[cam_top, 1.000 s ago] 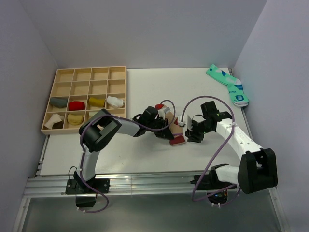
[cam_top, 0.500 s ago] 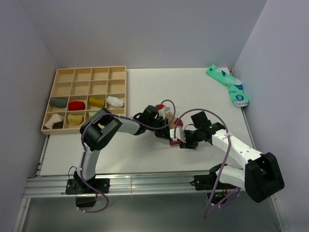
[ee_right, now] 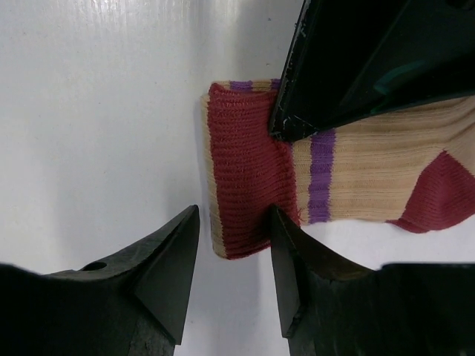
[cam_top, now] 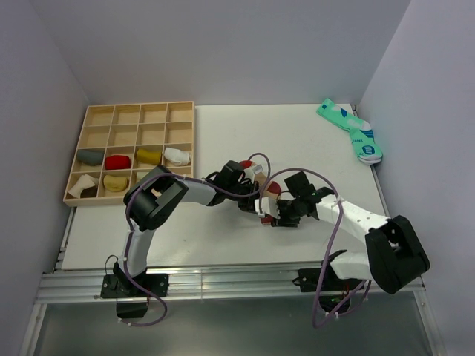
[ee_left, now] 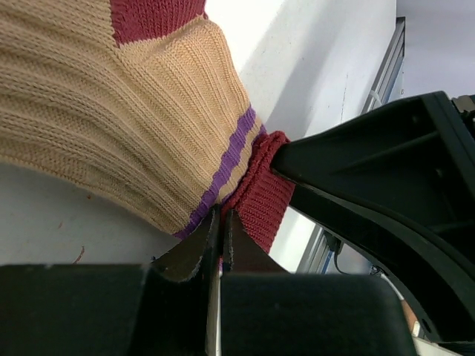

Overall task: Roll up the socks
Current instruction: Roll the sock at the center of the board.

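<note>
Here, in the top view, the tan sock (cam_top: 264, 205) lies on the white table (cam_top: 223, 133) a little right of the middle. It is squeezed between the left gripper (cam_top: 254, 204) and the right gripper (cam_top: 274, 216), which meet it from opposite sides. Only small parts of it show there, so I cannot tell surely which way its long axis runs. A wooden tray (cam_top: 141, 104) with rolled bundles (cam_top: 119, 161) in some compartments stands at the left edge, and teal socks (cam_top: 352, 132) lie in the far right corner, well apart. In the left wrist view, the tan sock (ee_left: 111, 96) fills the upper left. Its long axis goes from upper left down to lower right, and the maroon cuff (ee_left: 260, 204) is the lower right end, just after two purple stripes. The jaws of the left gripper (ee_left: 217, 233) are pressed together, with their tips right on the sock's lower edge at the stripes, nipping a thin bit of fabric. A black finger (ee_left: 371, 163) of the right gripper touches the cuff from the right. In the right wrist view, the tan sock (ee_right: 371, 159) lies across the picture, with the maroon cuff (ee_right: 245, 163) pointing left and a maroon patch at the right. The jaws of the right gripper (ee_right: 234, 215) stand apart with the cuff's near corner between them. One tip touches the cuff's edge and the other is just beside it, so they do not clamp it.
</note>
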Available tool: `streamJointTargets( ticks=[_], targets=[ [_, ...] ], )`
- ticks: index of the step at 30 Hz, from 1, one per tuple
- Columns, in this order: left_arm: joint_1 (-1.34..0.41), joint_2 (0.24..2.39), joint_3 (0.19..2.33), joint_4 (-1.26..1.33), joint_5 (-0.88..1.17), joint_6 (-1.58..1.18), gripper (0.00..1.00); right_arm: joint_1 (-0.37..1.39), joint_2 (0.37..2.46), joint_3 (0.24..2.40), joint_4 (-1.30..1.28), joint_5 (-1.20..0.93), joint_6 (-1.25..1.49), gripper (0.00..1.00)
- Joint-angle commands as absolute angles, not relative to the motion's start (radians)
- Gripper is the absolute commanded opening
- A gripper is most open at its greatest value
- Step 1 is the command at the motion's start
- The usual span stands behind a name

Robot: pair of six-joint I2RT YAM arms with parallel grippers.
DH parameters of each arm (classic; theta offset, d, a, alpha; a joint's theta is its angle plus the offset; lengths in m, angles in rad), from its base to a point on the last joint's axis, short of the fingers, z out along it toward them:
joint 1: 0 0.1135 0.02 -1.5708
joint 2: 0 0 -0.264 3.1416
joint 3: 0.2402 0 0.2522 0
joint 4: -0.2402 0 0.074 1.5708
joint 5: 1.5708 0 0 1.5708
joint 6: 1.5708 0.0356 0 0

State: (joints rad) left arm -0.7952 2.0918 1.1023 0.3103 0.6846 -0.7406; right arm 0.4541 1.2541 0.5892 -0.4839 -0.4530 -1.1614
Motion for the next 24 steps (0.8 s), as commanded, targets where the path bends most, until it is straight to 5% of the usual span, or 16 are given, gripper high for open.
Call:
streamJointTargets(
  ticks=[1,6,15,24],
  targets=[
    [-0.798,2.117,1.109,0.239,0.692,-0.699,0.0,0.46,1.273,0.618,-0.459,-0.423,-1.15,0.5],
    [-0.793,2.099,1.075,0.314,0.692,-0.741,0.0,0.46,1.308,0.653,-0.483,-0.423,-1.123,0.48],
    [-0.793,2.034,0.997,0.486,0.68,-0.848,0.01,0.408,1.442,0.837,-0.742,-0.526,-1.108,0.27],
    [-0.792,1.939,0.881,0.673,0.603,-0.945,0.06,0.318,1.632,1.012,-1.005,-0.653,-1.121,0.24]
  ],
)
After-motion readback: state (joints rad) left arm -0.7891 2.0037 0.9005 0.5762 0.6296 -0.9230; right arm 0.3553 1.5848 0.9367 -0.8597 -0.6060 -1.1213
